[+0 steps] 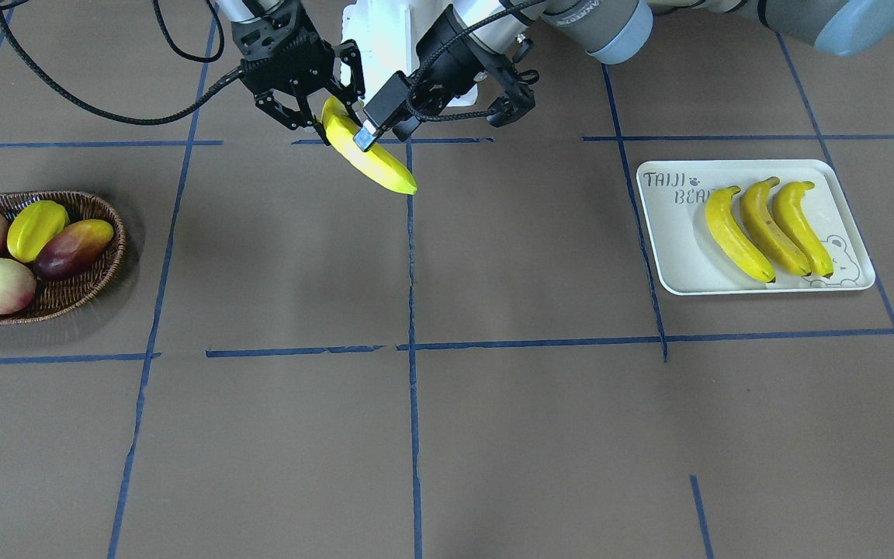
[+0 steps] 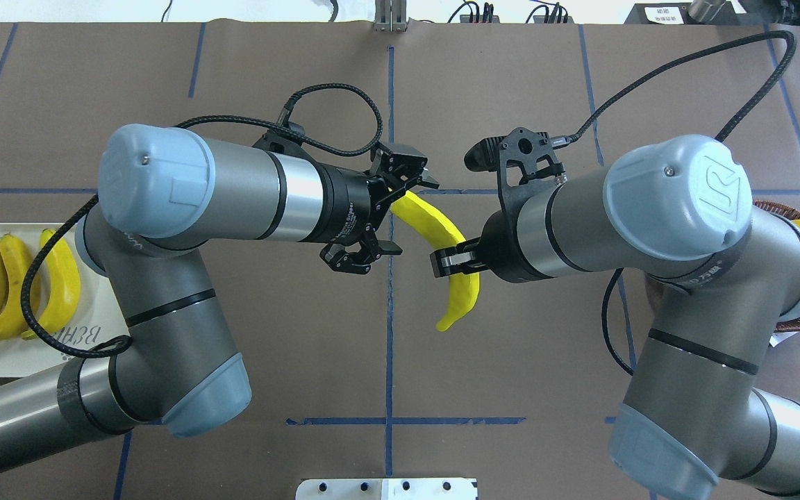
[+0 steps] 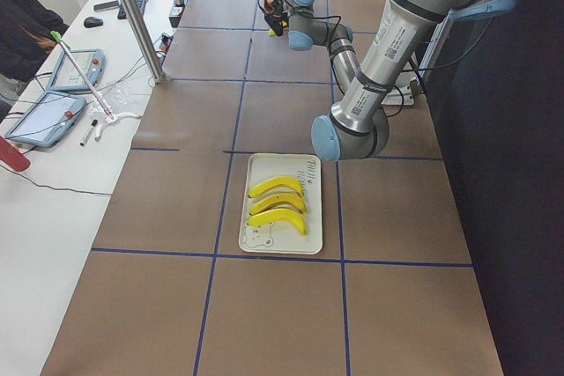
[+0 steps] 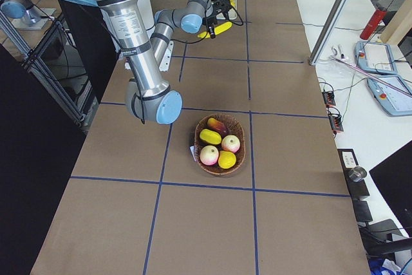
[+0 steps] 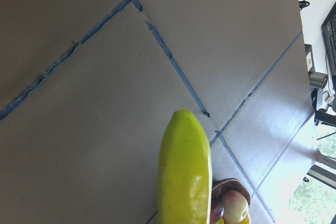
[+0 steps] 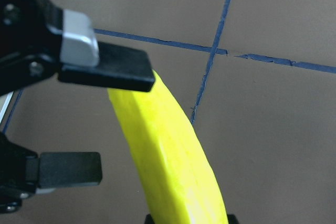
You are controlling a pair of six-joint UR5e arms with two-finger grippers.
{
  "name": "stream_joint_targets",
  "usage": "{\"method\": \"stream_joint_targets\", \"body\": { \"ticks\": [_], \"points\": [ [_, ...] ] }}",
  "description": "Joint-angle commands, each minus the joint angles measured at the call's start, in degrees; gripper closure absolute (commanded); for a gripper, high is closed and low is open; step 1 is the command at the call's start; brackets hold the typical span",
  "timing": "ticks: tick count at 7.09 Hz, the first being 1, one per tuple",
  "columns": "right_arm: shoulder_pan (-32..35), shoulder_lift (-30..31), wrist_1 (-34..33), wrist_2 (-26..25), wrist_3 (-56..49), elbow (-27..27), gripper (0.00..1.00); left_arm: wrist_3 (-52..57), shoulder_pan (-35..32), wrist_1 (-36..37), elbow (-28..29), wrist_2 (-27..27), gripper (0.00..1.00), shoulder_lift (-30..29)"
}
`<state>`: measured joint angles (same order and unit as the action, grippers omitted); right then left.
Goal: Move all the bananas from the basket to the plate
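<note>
Banana four (image 2: 436, 228) hangs in the air over the middle of the tabletop, nearer the robot's edge. The right gripper (image 2: 453, 262) is clamped on it about halfway along. The left gripper (image 2: 403, 214) has its fingers spread wide at the fruit's far end, which sits roughly centred between them. Side by side on the plate (image 1: 680, 252), by the robot's left end of the tabletop, lie three bananas (image 1: 765, 229); the basket (image 1: 116, 242) sits at the opposite end. The hand-over looks risky to me. If the right lets go before the left bites, the smooth fruit drops. A loose pinch on that tapered end could let it swing or squirt out.
</note>
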<state>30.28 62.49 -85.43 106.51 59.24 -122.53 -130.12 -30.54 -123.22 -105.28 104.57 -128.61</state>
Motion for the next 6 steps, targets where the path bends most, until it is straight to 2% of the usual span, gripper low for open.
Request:
{"method": "stream_joint_targets", "body": {
  "ticks": [1,3,4,5,6],
  "points": [
    [0.0,0.0,0.0,0.0,0.0,-0.2,1.00,-0.3,0.7,-0.1,2.3,-1.4,0.00,-1.4],
    [0.0,0.0,0.0,0.0,0.0,-0.3,1.00,-0.4,1.0,-0.2,3.3,-1.4,0.00,-1.4],
    [0.0,0.0,0.0,0.0,0.0,-0.3,1.00,-0.4,1.4,-0.2,3.3,-1.4,0.18,-1.4],
    [0.0,0.0,0.0,0.0,0.0,-0.3,1.00,-0.4,1.4,-0.2,3.3,-1.4,0.61,-1.3],
    [0.0,0.0,0.0,0.0,0.0,-0.3,1.00,0.3,1.4,-0.2,3.2,-1.2,0.95,-1.1]
  ]
}}
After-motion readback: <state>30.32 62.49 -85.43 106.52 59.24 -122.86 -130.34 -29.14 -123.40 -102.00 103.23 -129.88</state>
